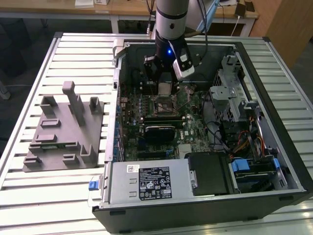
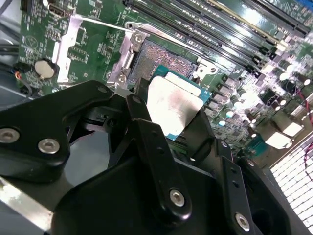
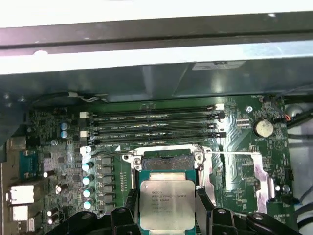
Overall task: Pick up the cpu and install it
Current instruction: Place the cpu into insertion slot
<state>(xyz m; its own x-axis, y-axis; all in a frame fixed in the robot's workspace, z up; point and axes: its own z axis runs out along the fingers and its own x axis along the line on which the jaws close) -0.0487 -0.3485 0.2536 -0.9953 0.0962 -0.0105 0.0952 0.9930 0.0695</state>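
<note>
Firmly, the arm's two black fingers [image 2: 146, 137] clamped one flat, square, silver-topped cpu [image 3: 167, 203] by opposite edges, holding it above the single open metal-framed socket [image 3: 166, 161] on the green motherboard [image 3: 244, 147], beside four long black memory slots [image 3: 151, 125], inside one open black computer case [image 1: 195, 215].

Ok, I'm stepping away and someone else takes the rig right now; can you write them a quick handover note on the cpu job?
Gripper: shut on the cpu, a finger at each side edge.
Cpu: silver top up, held in the air inside the open computer case, close to the socket, not in it.
Done: the pick-up.
Left: the install; the socket is empty.
Grey fixture block sits on the table outside the case.
</note>
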